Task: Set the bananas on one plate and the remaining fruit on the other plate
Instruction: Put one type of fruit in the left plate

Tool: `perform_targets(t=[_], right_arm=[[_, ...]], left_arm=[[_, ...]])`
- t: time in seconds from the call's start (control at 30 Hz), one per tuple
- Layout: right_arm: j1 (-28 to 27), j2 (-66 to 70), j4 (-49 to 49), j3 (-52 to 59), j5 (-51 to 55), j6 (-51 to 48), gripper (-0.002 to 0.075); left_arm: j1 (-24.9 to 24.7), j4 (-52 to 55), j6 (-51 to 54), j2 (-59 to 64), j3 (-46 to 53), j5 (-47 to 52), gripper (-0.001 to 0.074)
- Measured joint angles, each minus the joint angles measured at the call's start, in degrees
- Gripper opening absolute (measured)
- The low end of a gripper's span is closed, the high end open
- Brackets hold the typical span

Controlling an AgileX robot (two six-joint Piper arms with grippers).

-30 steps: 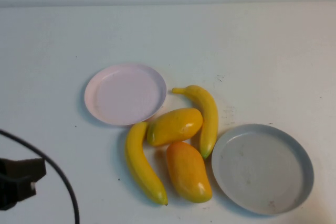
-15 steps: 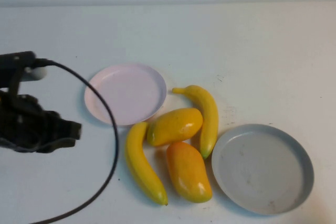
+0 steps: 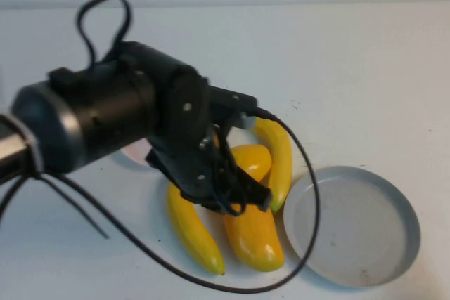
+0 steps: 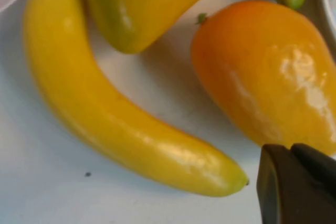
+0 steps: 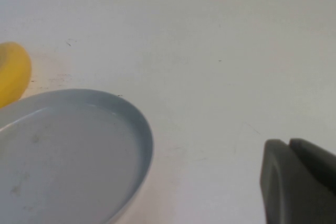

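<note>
A plain white table [image 3: 365, 61] with a few faint dark specks.

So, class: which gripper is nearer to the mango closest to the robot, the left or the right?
Left. The left gripper hovers right over the near mango, beside the near banana. The right gripper is off by the grey plate, outside the high view.

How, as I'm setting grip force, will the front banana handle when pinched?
The banana looks glossy, so probably slippery; its curved, round body may pivot or roll when pinched. It seems rigid, like plastic. Left pincer hovers over the mangoes; right pincer is near the grey plate.
</note>
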Motion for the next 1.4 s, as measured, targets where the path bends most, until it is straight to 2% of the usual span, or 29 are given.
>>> perform_targets(t=[0.17,0.27,0.33,0.43,0.57,0.6,0.67,0.9,1.4], right_arm=[[0.00,0.00,0.00,0.00,0.00,0.00,-0.0017],[0.00,0.00,0.00,0.00,0.00,0.00,-0.0017],[0.00,0.00,0.00,0.00,0.00,0.00,-0.0017],[0.00,0.00,0.00,0.00,0.00,0.00,-0.0017],[0.00,0.00,0.00,0.00,0.00,0.00,-0.0017],[0.00,0.00,0.00,0.00,0.00,0.00,-0.0017],[0.00,0.00,0.00,0.00,0.00,0.00,-0.0017],[0.00,0.00,0.00,0.00,0.00,0.00,-0.0017],[0.00,0.00,0.22,0.00,0.00,0.00,-0.0017]], left_arm=[[-6.87,1.86,-2.69,7.30,-9.12,4.87,-0.0002],[-7.81,1.14,-2.68,9.13,-11.88,5.89,0.0001],[-7.86,1.14,-2.27,9.70,-12.34,6.47,0.0033],[-7.18,1.27,-1.73,11.09,-12.36,7.65,0.0188],[-6.70,1.66,-2.77,12.57,-12.36,7.47,0.0525],[-6.70,1.70,-4.19,12.60,-12.36,7.34,0.0584],[-6.70,1.70,-7.85,12.60,-12.36,7.20,0.0648],[-6.70,3.51,-13.37,12.73,-12.36,6.65,0.0668],[-6.61,3.51,-14.53,15.83,-12.79,6.13,0.0668]])
